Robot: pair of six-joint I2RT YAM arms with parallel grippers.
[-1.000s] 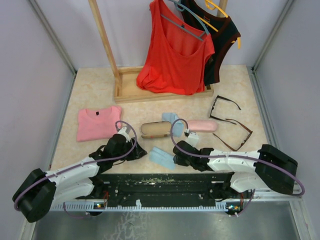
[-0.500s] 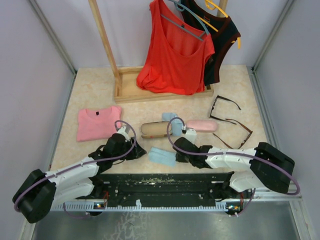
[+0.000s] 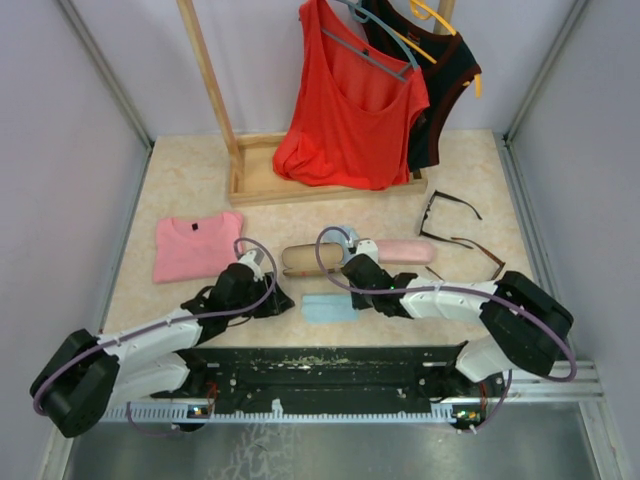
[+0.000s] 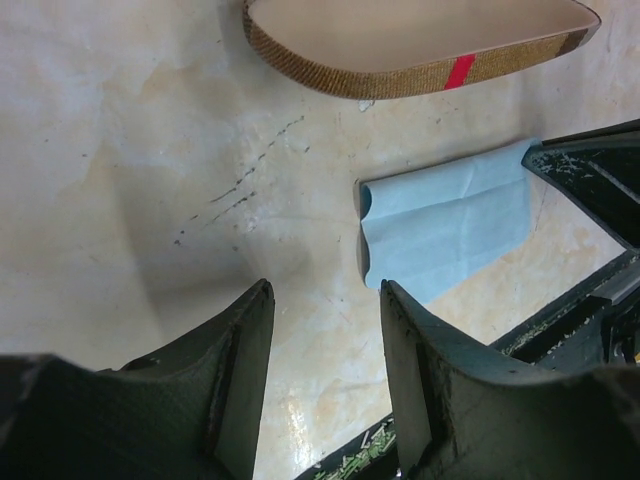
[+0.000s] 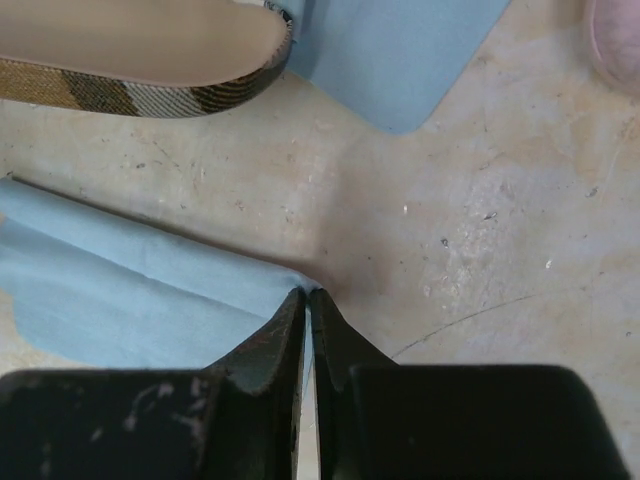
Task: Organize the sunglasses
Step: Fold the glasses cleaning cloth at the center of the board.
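Note:
Both sunglasses lie at the right of the table: the thick black pair point(image 3: 445, 212) further back, the slim reddish-brown pair point(image 3: 470, 268) nearer, clear of both grippers. My right gripper point(image 3: 350, 288) point(image 5: 305, 293) is shut on the corner of a light blue cloth point(image 3: 328, 308) point(image 5: 130, 300) lying on the table in front of the brown plaid case point(image 3: 310, 259) point(image 5: 140, 60). My left gripper point(image 3: 275, 300) point(image 4: 325, 290) hovers low over bare table, open and holding nothing, with that cloth point(image 4: 445, 225) just to its right and the plaid case point(image 4: 420, 50) ahead.
A pink case point(image 3: 405, 250) lies right of the plaid one, with a second blue cloth point(image 3: 340, 237) point(image 5: 400, 50) between them. A folded pink shirt point(image 3: 195, 245) lies at left. A wooden rack base point(image 3: 260, 185) stands at the back under a hanging red top point(image 3: 350, 110).
My right gripper has shut on the blue cloth's corner and swung away from the near edge, pulling the cloth flatter. The left arm has hardly moved.

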